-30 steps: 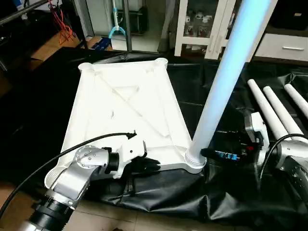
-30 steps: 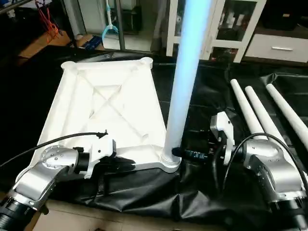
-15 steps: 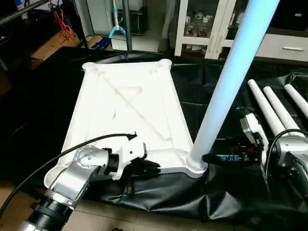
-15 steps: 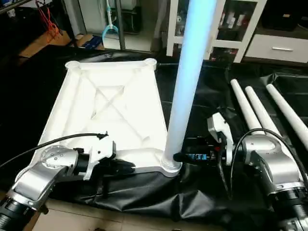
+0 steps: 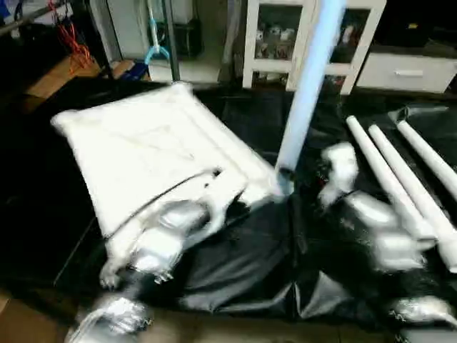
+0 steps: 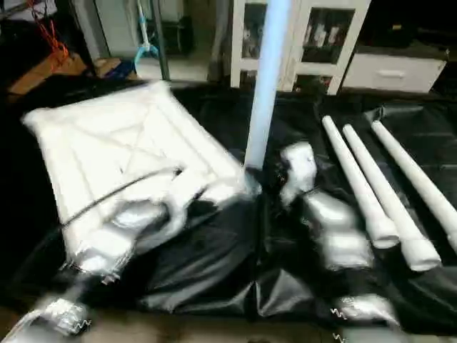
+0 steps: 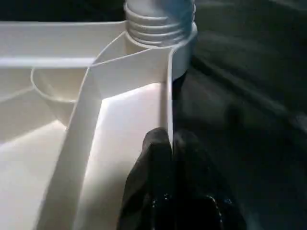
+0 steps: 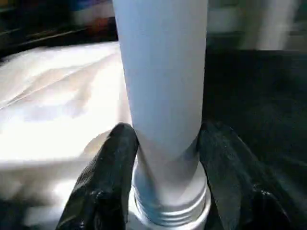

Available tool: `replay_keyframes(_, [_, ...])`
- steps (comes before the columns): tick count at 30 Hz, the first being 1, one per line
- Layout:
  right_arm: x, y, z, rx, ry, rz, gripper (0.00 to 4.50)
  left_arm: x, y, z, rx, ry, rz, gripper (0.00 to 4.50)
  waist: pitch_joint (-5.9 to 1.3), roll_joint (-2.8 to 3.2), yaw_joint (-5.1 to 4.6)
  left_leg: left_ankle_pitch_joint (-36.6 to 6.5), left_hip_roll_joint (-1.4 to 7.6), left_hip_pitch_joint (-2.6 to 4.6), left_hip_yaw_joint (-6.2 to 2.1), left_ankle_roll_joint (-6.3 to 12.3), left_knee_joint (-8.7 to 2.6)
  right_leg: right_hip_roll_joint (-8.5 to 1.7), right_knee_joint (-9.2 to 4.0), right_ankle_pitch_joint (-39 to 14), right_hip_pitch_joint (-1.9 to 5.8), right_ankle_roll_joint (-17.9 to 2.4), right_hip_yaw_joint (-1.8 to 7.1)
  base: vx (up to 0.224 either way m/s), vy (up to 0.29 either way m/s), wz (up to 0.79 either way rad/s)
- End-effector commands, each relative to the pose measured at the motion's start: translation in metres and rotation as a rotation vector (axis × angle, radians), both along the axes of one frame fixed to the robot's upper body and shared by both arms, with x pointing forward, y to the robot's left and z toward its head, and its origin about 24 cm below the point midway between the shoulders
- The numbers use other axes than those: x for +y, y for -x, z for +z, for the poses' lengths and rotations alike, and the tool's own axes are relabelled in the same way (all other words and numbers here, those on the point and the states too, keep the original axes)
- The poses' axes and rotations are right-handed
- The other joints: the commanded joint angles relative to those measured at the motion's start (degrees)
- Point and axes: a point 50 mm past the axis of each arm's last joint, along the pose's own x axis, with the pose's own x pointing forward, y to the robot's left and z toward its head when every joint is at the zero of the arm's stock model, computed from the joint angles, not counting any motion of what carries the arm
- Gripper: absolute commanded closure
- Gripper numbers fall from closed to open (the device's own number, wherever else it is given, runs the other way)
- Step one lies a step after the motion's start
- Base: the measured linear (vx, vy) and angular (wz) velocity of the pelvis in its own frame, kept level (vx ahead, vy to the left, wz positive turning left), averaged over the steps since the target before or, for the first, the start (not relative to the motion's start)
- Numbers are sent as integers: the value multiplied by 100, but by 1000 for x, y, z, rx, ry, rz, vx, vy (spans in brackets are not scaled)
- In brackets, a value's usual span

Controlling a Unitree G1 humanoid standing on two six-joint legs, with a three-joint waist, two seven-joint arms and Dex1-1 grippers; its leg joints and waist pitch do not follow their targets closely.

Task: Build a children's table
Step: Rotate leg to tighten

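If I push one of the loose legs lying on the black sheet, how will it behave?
Each loose leg is a smooth round tube, so it would probably roll sideways. It looks stiff and likely light, being hollow-looking plastic. The wrinkled black sheet may slow it.

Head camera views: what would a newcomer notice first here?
A tall white leg stands upright in the near corner socket of the upturned white table top, gripped low down by the right gripper. Three spare legs lie side by side on the black sheet at the right.
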Motion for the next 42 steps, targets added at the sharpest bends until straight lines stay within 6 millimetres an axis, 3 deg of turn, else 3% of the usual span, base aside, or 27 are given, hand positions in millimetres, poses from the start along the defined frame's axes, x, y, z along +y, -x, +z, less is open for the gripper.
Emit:
replay_keyframes(1, [25,8,-46,203,29,-104,269,-47,-1,35,-71,188,-36,450,-371,-87,36,-581,102,-17,-97,300,-375,-217,-502,-518,330,-1467,157,0,0,0])
replay_keyframes(3, [30,6,-45,196,26,-110,269,-51,-1,37,-78,198,-40,450,-396,-66,32,-507,97,-16,-96,395,-357,-216,-497,-367,334,-1497,155,0,0,0])
replay_keyframes(4, [48,0,-38,152,14,-110,269,-61,-1,44,-112,213,-58,450,-424,-49,46,-229,108,-48,-107,627,-345,-219,-434,132,367,-1569,147,0,0,0])
replay_keyframes(6, [63,-4,-28,94,-2,-69,270,-65,-1,47,-142,209,-75,450,-429,-64,43,-169,98,-46,-97,790,-327,-222,-423,327,355,-1654,140,0,0,0])
replay_keyframes(9, [69,-4,-18,23,-27,29,270,-56,-1,45,-159,187,-91,450,-428,-108,68,-104,124,-37,-83,1033,-313,-217,-394,514,354,-1733,134,0,0,0])
replay_keyframes(10, [71,-3,-15,0,-41,69,248,-53,-1,44,-160,182,-97,450,-425,-94,80,-64,134,-48,-88,1109,-313,-225,-383,561,362,-1755,133,0,0,0])
replay_keyframes(14, [57,6,-15,-37,-29,169,217,-33,3,40,-148,189,-139,450,-407,-98,113,23,169,-37,-97,1226,-318,-234,-372,592,362,-1807,127,0,0,0])
replay_keyframes(17, [47,13,-12,-67,-23,202,191,-23,8,37,-143,190,-184,450,-402,-85,165,84,190,-13,-90,1228,-317,-236,-368,558,328,-1836,135,0,0,0])
replay_keyframes(20, [34,22,-7,-94,-21,246,179,-10,14,32,-139,187,-246,450,-390,-58,349,132,210,26,-82,1172,-316,-230,-361,510,292,-1744,151,0,0,0])
replay_keyframes(21, [31,23,-6,-97,-18,251,161,-8,15,31,-139,183,-253,450,-390,-64,353,175,212,9,-82,1161,-315,-234,-337,559,296,-1724,162,0,0,0])
replay_keyframes(22, [-2,38,9,-135,35,308,151,18,26,20,-119,130,-340,450,-392,4,413,224,209,29,-98,1133,-315,-222,-336,621,296,-1661,157,0,0,0])
replay_keyframes(23, [-2,38,9,-135,35,308,145,18,26,20,-119,130,-340,450,-398,-23,449,318,217,28,-116,1148,-307,-216,-322,762,323,-1580,164,0,0,0])
replay_keyframes(24, [-14,44,16,-150,64,328,145,28,30,16,-107,108,-371,450,-394,-20,432,398,210,11,-104,1177,-307,-193,-298,919,289,-1588,154,0,0,0])
replay_keyframes(26, [-40,60,31,-139,131,409,135,48,35,11,-86,76,-388,450,-377,-49,452,172,215,-8,-102,1104,-328,-219,-326,785,313,-1530,171,0,0,0])
replay_keyframes(29, [-51,74,36,-100,153,497,112,57,35,8,-76,55,-378,450,-330,-44,419,-343,192,1,-76,879,-371,-219,-409,126,301,-1463,182,0,0,0])
replay_keyframes(30, [-51,74,36,-100,153,497,95,57,35,8,-76,55,-378,450,-330,-44,419,-343,192,1,-76,879,-371,-219,-409,126,301,-1463,182,0,0,0])
replay_keyframes(31, [-57,94,38,-32,155,615,85,67,29,6,-84,22,-334,450,-302,-62,408,-556,183,-10,-79,807,-388,-215,-454,-163,312,-1364,185,0,0,0])
replay_keyframes(32, [-57,102,38,0,142,658,85,70,27,6,-88,13,-319,450,-302,-57,416,-641,218,9,-87,774,-390,-239,-455,-221,305,-1322,202,0,0,0])
replay_keyframes(33, [-57,104,37,7,139,665,78,71,26,6,-90,11,-315,450,-293,-63,402,-647,202,-12,-90,771,-402,-234,-471,-278,319,-1290,194,0,0,0])
replay_keyframes(36, [-57,110,36,24,132,680,45,72,24,6,-98,11,-306,450,-270,-93,306,-1029,192,2,-108,530,-440,-255,-553,-1002,310,-1176,184,0,0,0])
replay_keyframes(38, [-57,111,35,19,142,668,34,72,25,7,-101,16,-317,450,-284,-86,257,-897,195,0,-116,487,-435,-239,-537,-890,305,-1180,192,0,0,0])
replay_keyframes(39, [-57,113,35,29,133,668,10,71,26,7,-104,17,-336,450,-291,-80,256,-855,195,7,-114,498,-427,-240,-530,-816,303,-1203,193,0,0,0])
replay_keyframes(42, [-56,114,34,22,140,658,3,69,27,7,-108,11,-353,450,-300,-72,252,-707,199,10,-113,584,-417,-237,-504,-530,302,-1293,193,0,0,0])
